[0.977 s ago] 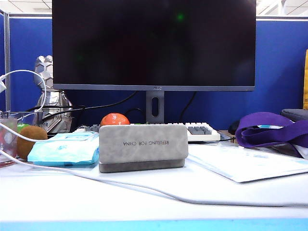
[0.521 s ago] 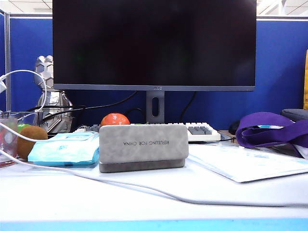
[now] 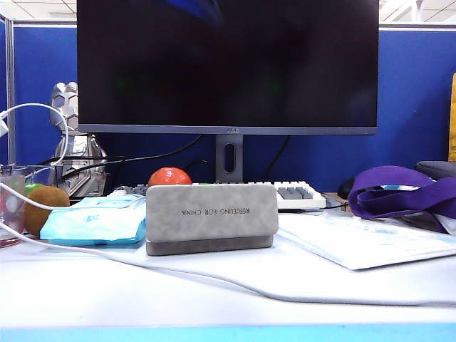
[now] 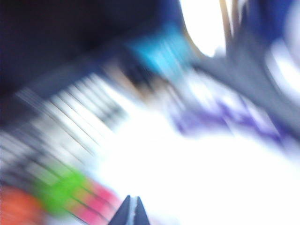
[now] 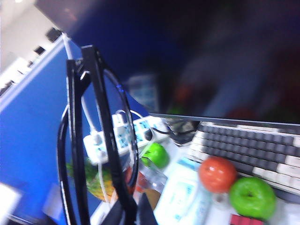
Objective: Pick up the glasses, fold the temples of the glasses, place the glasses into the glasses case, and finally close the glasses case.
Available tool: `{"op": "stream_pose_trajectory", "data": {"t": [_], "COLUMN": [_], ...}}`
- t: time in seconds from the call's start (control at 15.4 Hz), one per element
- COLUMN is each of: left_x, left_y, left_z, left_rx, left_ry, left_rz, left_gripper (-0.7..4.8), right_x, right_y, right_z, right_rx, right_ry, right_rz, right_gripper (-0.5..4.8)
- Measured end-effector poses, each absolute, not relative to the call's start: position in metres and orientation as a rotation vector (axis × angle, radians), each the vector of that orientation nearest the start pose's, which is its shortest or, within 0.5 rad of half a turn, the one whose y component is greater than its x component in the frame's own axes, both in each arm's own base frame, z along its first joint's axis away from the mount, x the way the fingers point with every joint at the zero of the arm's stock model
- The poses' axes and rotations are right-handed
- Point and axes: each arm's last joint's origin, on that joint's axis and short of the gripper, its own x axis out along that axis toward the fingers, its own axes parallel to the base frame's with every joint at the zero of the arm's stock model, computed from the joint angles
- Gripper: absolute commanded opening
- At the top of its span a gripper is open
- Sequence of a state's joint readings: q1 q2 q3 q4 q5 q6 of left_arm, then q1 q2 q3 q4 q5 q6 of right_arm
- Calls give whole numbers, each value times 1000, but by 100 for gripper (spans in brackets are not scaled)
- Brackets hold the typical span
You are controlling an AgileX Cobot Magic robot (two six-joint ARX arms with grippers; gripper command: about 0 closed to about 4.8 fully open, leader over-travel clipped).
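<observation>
On my right wrist view, the right end effector [image 5: 127, 213] grips the glasses [image 5: 96, 140] by the frame, standing on edge. The left end effector [image 4: 130, 213] is shut on nothing; its view is blurred. Neither arm shows in the exterior view. There the white cable [image 3: 214, 278] crosses the near counter [image 3: 107, 299], then the case [image 3: 211, 217] sits closed at centre, wipes [image 3: 96, 221] left, keyboard [image 3: 299, 192] and monitor [image 3: 228, 64] farther.

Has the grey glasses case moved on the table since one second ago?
No. In the exterior view the glasses case sits closed in the same spot, in front of the monitor stand and beside the blue wipes pack.
</observation>
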State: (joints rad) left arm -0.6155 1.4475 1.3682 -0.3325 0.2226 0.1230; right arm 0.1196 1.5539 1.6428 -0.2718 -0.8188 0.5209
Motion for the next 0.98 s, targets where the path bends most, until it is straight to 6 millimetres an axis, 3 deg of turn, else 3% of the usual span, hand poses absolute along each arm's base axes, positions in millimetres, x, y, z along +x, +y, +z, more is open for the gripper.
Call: {"op": "stream_pose_trajectory", "data": {"t": [0.13, 0.2, 0.39, 0.78, 0.85, 0.91, 0.98], "left_x": [274, 281, 293, 304, 305, 306, 306], "left_y": [-204, -209, -218, -224, -225, -226, -226], "left_z": [336, 320, 278, 237, 233, 230, 229], "left_rx": [208, 217, 326, 482, 490, 493, 494], "left_ry": [515, 586, 741, 846, 856, 861, 866], "left_rz": [-906, -913, -941, -982, -985, -986, -987], "left_gripper": [354, 374, 371, 360, 301, 200, 166], "right_x": [333, 332, 331, 331, 330, 330, 330], "right_y": [58, 57, 57, 58, 58, 58, 58], "right_z": [433, 432, 430, 430, 430, 430, 430], "right_rx": [532, 524, 523, 523, 524, 525, 525], "right_ry": [427, 433, 455, 459, 461, 463, 464], "right_rz": [853, 849, 844, 863, 863, 863, 863], "right_gripper": [-1, -1, -1, -1, -1, -1, -1]}}
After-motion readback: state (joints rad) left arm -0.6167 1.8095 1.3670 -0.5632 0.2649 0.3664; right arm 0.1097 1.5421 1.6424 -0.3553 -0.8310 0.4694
